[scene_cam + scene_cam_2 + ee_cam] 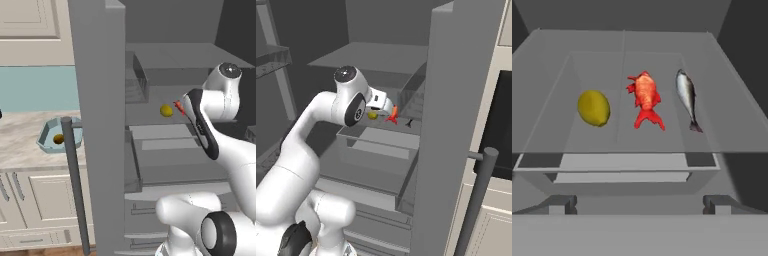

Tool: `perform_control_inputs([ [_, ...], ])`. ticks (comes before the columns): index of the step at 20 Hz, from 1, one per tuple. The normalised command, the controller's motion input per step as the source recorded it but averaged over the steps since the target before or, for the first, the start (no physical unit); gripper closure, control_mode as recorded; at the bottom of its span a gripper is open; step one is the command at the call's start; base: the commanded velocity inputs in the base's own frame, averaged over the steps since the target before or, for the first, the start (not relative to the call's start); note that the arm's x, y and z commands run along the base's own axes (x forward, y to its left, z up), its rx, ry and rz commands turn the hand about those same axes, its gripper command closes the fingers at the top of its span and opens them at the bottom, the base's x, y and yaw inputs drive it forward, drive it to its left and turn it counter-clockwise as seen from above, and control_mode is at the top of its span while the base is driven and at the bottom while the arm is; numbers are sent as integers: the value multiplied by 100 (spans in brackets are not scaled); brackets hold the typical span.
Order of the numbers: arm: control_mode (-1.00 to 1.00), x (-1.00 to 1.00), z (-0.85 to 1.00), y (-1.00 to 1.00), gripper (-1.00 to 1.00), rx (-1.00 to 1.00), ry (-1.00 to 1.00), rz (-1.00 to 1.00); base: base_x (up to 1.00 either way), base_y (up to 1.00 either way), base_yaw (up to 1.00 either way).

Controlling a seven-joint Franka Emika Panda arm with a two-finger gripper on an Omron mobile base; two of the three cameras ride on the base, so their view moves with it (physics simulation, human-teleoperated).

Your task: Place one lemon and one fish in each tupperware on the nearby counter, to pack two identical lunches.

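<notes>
On a grey fridge shelf point(722, 80) lie a yellow lemon point(594, 107), a red-orange fish point(645, 97) and a slim silver fish point(686, 97), side by side. My gripper point(639, 205) hangs in front of the shelf, open, its fingertips point(562, 204) wide apart with nothing between them, short of the red fish. From the base the same lemon point(166, 110) and red fish point(177, 106) show just ahead of my hand. On the beige counter point(20, 145) at left stands a pale blue tupperware point(47, 131) with another lemon point(58, 139) inside.
The open grey fridge door point(100, 125) with its dark bar handle point(75, 185) stands between the shelf and the counter. A drawer point(376, 150) sits pulled out below the shelf. Cream cabinet doors point(45, 200) run under the counter.
</notes>
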Motion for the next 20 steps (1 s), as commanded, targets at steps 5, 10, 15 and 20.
perform_control_inputs([
  [5,-100,46,-23,-10,-100,0,5,0,0,0,0],
  [10,-100,55,-23,-12,-100,0,5,0,0,0,0],
  [15,-100,28,-28,-27,-100,0,2,0,0,0,0],
  [20,-100,33,-20,-8,-100,0,0,0,0,0,0],
])
